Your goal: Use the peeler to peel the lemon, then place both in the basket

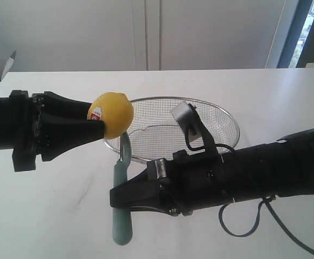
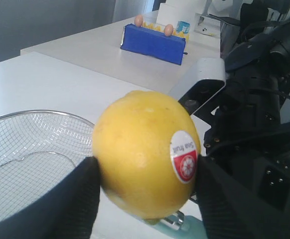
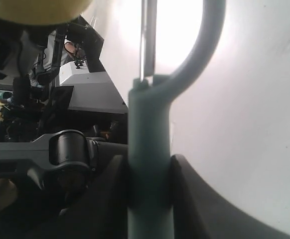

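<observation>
We record the left tool [image 1: 99,116] pinching the lemon [image 1: 113,114] above the desk [image 1: 54,216], beside the basket [image 1: 222,116]. Its white-and-red sticker [image 2: 184,157] bears print we cannot read with certainty. The right tool [image 3: 150,189] pinches the peeler [image 1: 122,221] by its handle, head just beneath the lemon. A blue box [image 2: 152,42] stands well behind.

The left claw [image 1: 98,116] shows matt black fingers [image 2: 70,204]. Between them the lemon [image 2: 140,149] has finely dimpled, waxy yellow skin with a soft sheen, and its sticker [image 2: 184,157] looks glossy. Just beyond that claw's tip, the basket [image 1: 222,116] is fine silver wire mesh under a smooth metal rim. In the right claw [image 3: 150,172], the peeler [image 1: 121,216] has a smooth matt plastic handle and a shiny metal blade.
</observation>
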Motion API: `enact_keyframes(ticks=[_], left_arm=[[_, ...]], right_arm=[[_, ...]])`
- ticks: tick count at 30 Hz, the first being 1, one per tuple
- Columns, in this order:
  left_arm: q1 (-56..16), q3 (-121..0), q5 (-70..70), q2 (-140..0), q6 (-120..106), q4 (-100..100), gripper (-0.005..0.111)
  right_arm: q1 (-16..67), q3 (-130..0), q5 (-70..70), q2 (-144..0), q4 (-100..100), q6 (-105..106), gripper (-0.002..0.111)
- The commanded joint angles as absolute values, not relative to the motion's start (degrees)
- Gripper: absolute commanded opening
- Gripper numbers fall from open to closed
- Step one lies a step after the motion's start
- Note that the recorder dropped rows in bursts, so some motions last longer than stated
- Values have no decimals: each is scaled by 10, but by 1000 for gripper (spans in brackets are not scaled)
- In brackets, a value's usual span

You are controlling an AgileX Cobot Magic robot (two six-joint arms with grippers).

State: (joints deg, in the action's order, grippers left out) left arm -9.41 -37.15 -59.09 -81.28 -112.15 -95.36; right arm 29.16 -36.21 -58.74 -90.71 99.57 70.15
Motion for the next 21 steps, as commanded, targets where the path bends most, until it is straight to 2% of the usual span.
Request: enact_keyframes(ticks=[1,21], left_arm=[[-92,-374,-610,-811,-1213,-960,0],[-92,-374,-599,-811,-1213,-955,0]], right_arm=[[283,-366,-588,-907,999,702,0],[268,-366,-563,-859,999,690,0]])
